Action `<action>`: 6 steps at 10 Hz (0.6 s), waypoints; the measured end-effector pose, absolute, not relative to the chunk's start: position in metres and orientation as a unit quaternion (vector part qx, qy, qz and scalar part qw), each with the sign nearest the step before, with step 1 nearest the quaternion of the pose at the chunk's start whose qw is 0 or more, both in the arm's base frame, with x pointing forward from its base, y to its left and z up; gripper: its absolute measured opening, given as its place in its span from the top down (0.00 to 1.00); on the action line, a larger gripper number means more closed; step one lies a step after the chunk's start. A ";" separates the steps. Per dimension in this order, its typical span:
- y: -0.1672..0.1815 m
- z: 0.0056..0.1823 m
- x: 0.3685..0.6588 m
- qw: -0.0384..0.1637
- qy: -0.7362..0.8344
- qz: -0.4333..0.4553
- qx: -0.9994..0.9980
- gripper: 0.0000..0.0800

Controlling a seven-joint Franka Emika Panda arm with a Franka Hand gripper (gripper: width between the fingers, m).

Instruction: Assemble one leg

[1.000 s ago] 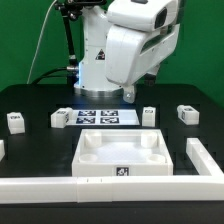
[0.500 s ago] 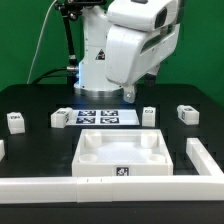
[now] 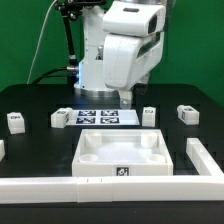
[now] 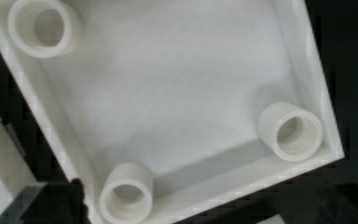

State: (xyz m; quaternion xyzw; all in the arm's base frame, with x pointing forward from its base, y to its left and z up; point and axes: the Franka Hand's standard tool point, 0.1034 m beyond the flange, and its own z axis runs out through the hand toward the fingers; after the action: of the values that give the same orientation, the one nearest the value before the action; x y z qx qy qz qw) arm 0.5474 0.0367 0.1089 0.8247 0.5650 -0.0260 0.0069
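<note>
Gripper [image 3: 124, 98] hangs near the marker board [image 3: 98, 117], can't tell if open or holding anything. Closest leg [image 3: 149, 115] sits beside the board, exterior view's right, behind tray [image 3: 100, 170].

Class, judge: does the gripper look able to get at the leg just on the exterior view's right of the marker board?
Probably yes: the leg stands uncovered, nothing touching it, and the gripper hangs nearby, higher up, with open space between.

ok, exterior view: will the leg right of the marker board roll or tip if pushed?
Likely won't roll: the leg looks blocky, sitting flat on the table. Probably stiff and light, being small moulded plastic. A high push might tip it.
</note>
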 end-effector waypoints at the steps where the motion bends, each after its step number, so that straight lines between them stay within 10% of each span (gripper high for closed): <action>1: 0.033 0.102 0.543 0.010 0.587 -0.013 0.810 0.19; 6: 0.027 0.093 0.535 0.010 0.596 -0.010 0.803 0.19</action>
State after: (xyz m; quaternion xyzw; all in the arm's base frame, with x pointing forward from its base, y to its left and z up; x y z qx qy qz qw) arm 0.5347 0.0272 0.0933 0.8030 0.5958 -0.0105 0.0096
